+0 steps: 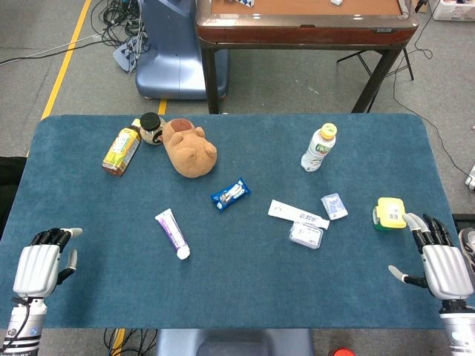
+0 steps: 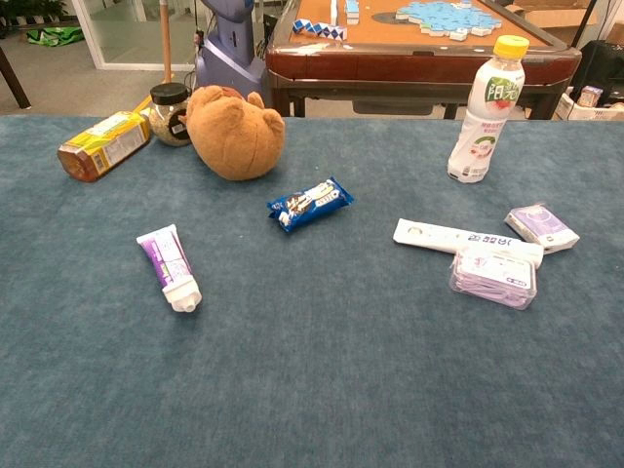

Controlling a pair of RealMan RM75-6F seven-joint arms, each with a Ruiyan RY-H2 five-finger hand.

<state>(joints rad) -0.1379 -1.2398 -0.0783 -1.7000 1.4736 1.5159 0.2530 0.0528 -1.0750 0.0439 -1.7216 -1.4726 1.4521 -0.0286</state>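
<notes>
- Left hand (image 1: 35, 268): is held above the near left corner of the tabletop (image 1: 245, 289), back of the hand up, fingers (image 1: 52, 236) released and slightly apart, grasping nothing. It appears in the head view only.
- Right hand (image 1: 441, 267): is held above the near right corner, fingers (image 1: 429, 230) released and extended toward the far edge, thumb out to the side, grasping nothing.
- Yellow-green box (image 1: 389, 213): lies near the right edge, just beyond the right fingertips; whether they touch it cannot be told. It is the item nearest to the right hand.
- Purple-and-white tube (image 1: 172, 233): lies left of centre, cap toward the near edge; it is the item nearest to the left hand, well apart from it.
- Clear packet (image 1: 306, 234), long white box (image 1: 297, 214) and small sachet (image 1: 334, 205): grouped right of centre; the packet touches the near side of the long white box.
- Blue snack wrapper (image 1: 230, 194): lies near the centre of the tabletop.
- Brown plush toy (image 1: 190, 148): lies toward the far left.
- Yellow drink bottle (image 1: 122, 150): lies on its side, near the far left corner.
- Black-lidded jar (image 1: 151, 127): stands upright between the yellow drink bottle and the plush toy.
- White bottle with yellow cap (image 1: 319, 147): stands upright toward the far right.
</notes>
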